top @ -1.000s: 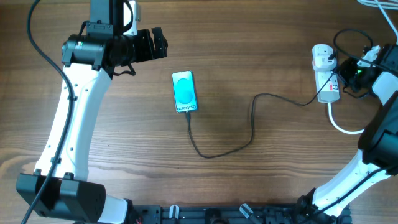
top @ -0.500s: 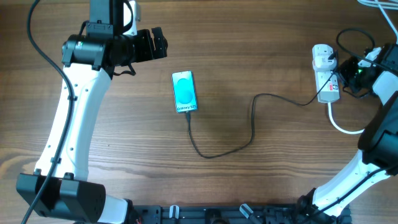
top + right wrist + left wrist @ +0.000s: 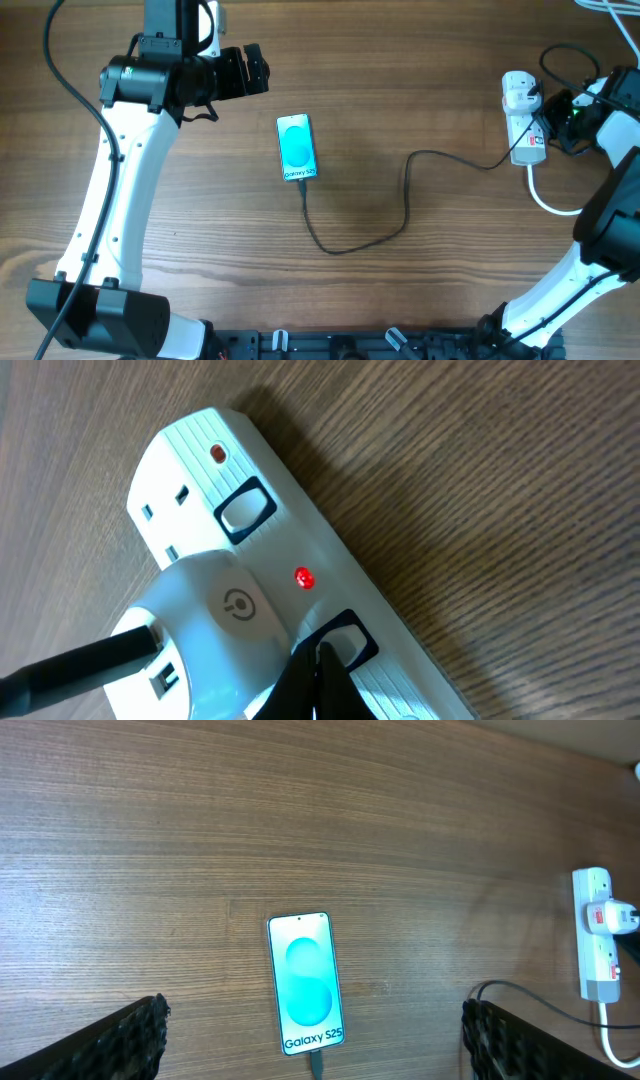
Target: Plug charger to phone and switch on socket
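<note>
The phone [image 3: 297, 147] lies flat mid-table, its cyan screen lit and reading "Galaxy S25" [image 3: 304, 982]. The black charger cable [image 3: 404, 205] is plugged into the phone's near end and runs right to a white adapter [image 3: 215, 625] in the socket [image 3: 523, 115]. My left gripper [image 3: 257, 68] is open, held above the table to the phone's upper left. My right gripper [image 3: 318, 660] is shut, its tips pressing on the socket's rocker switch [image 3: 343, 642]. A small red light [image 3: 303, 577] glows on the socket [image 3: 250, 530].
The socket's thick white cord [image 3: 548, 202] curves off at the right edge. A second rocker switch [image 3: 245, 510] with an unlit red lamp sits further along the strip. Black wires loop behind the socket [image 3: 555, 62].
My right gripper has shifted slightly at the socket. The left arm, phone and cable have not moved.
</note>
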{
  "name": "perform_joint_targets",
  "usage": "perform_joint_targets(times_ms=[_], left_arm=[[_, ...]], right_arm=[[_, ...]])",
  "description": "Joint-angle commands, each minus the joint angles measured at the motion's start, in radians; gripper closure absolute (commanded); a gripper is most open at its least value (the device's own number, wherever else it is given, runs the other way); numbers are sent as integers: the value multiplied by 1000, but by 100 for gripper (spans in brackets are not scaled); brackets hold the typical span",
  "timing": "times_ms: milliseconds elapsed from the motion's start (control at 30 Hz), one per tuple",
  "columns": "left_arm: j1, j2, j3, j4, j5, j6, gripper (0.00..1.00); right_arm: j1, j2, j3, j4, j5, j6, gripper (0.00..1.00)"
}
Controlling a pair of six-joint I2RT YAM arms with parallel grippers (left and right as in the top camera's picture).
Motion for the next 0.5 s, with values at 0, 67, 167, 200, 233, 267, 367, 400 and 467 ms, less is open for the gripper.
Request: perform_joint_targets(times_ms=[0,67,167,200,233,267,367,400,467], left_arm=[[5,7,0,0,-10,2,0],[5,7,0,0,-10,2,0],[5,7,0,0,-10,2,0],[5,7,0,0,-10,2,0],[5,7,0,0,-10,2,0],[5,7,0,0,-10,2,0],[5,7,0,0,-10,2,0],[5,7,0,0,-10,2,0],[5,7,0,0,-10,2,0]], right_arm=[[1,38,-45,-49,43,56,96],[-49,-14,-45,-71,39,69,96],[-91,-115,-45,-113,39,63,96],[-97,-149,-45,-121,32,50,96],[-98,-196,-45,-127,2,18,96],[-98,-235,-45,-133,-29,-5,96],[-85,-404,-45,-169,-218,-77,96],[-74,-451,-45,-185,-273,-105,96],[-41,-530,-45,-234,-321,-164,96]])
